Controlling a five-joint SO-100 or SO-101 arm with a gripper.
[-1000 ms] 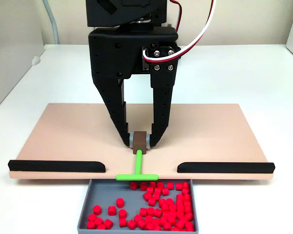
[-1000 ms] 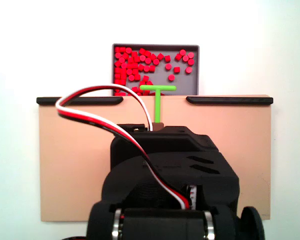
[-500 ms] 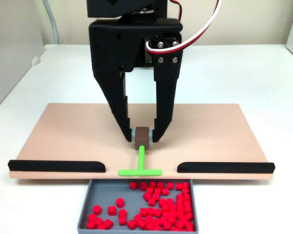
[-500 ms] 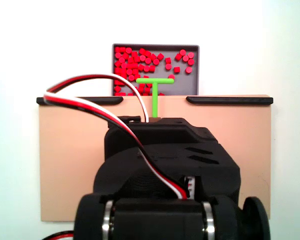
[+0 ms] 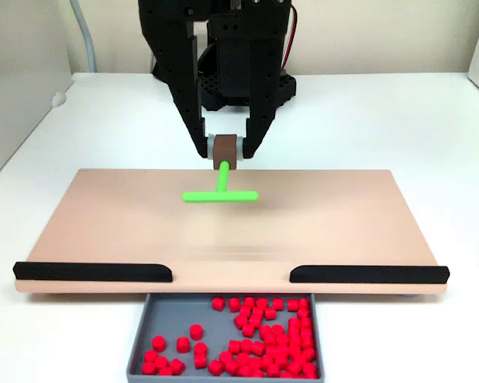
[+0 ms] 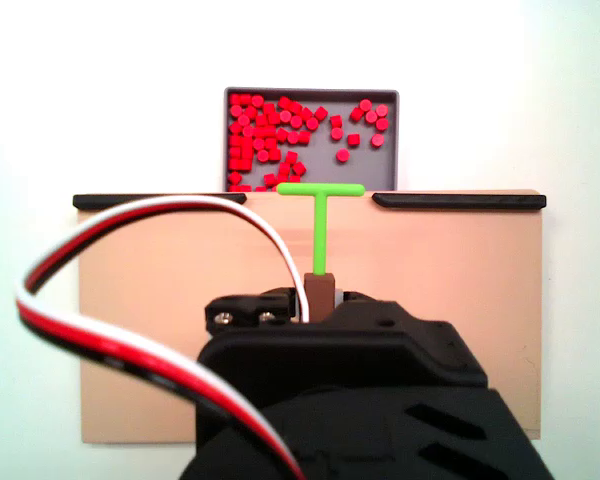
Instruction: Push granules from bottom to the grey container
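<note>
The granules (image 5: 259,331) are small red pellets, and all the ones I see lie inside the grey container (image 5: 172,315), a shallow tray set against the near edge of the tan board (image 5: 343,215). In the other fixed view the granules (image 6: 270,125) and the grey container (image 6: 365,165) appear at the top. My gripper (image 5: 223,150) is shut on the brown handle (image 5: 223,148) of the green T-shaped tool (image 5: 220,195), which hangs over the board's near part. From behind the arm, the tool (image 6: 320,215) points toward the tray and the gripper (image 6: 319,297) holds its handle.
Two black strips (image 5: 92,272) (image 5: 369,274) line the board's near edge, with a gap between them at the tray. White table surrounds the board. The arm's red, white and black cable (image 6: 130,340) loops at the left in the view from behind.
The gripper has lifted the green tool up from the tray's edge, away from the granules. The granules in the tray have stayed put.
</note>
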